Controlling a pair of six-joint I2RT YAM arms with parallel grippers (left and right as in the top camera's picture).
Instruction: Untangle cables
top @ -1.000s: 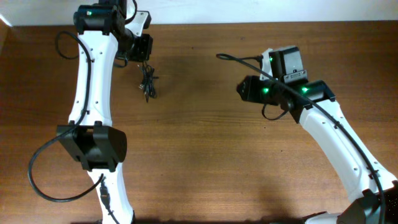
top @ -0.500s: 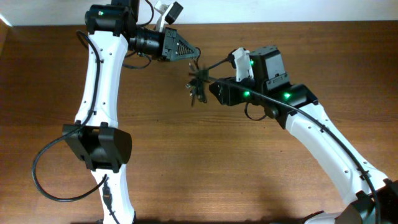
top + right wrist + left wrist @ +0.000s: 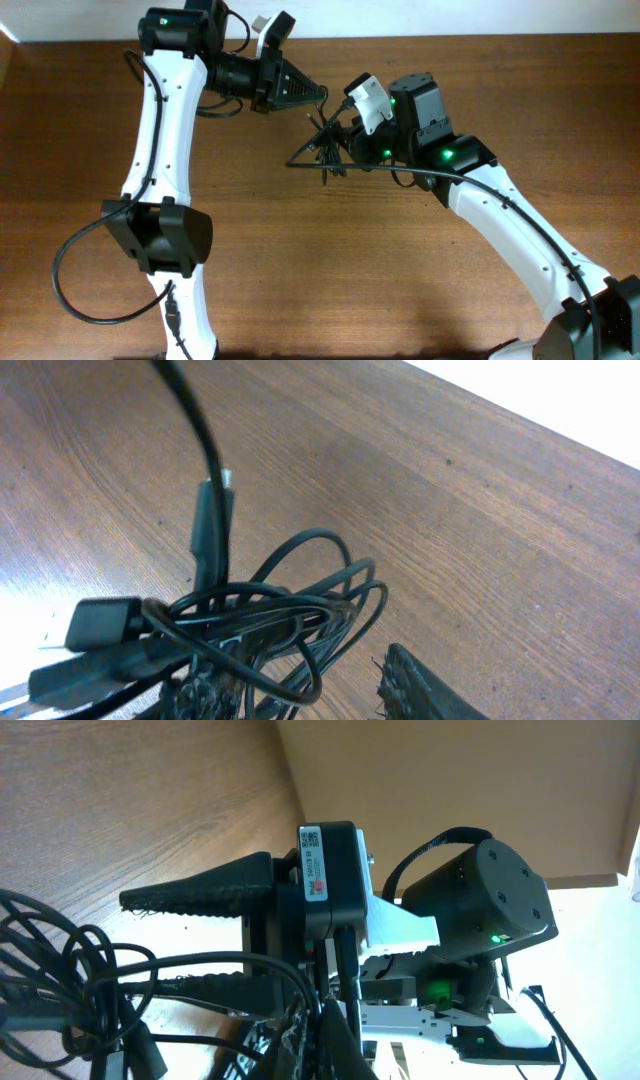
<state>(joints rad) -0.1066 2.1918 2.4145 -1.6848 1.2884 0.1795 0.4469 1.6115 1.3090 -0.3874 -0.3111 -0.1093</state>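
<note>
Holding the knot between both arms

Your left end effector (image 3: 319, 93) is closed. Strands of the cables (image 3: 326, 150) run straight up into its tip, so it is gripping them. The rest of the bunch sits just beyond and below that tip, over the wooden worktop (image 3: 300, 260).

Your right end effector (image 3: 342, 138) faces the left one from the far side of the bunch, and the two tips are close together. Its jaws stand apart. From the left wrist you can see its upper finger (image 3: 200, 888) and lower finger (image 3: 225, 988) with a clear gap between them. A few strands cross that gap and run along the lower finger. You cannot tell from these views whether any strand is pressed against a pad.

From the right wrist, the cables lie right at the fingertips as a knot of overlapping loops. They are heaped over one finger, while the other finger (image 3: 425, 685) shows bare just beside them. Two flat plugs (image 3: 92, 622) stick out of the knot on the side away from that bare finger. A slimmer plug (image 3: 210, 525) stands above the knot behind a cable that leaves the top of the view.

From overhead, the right arm's own cable runs across the bunch into a sharp bend on the side away from the right end effector.
</note>
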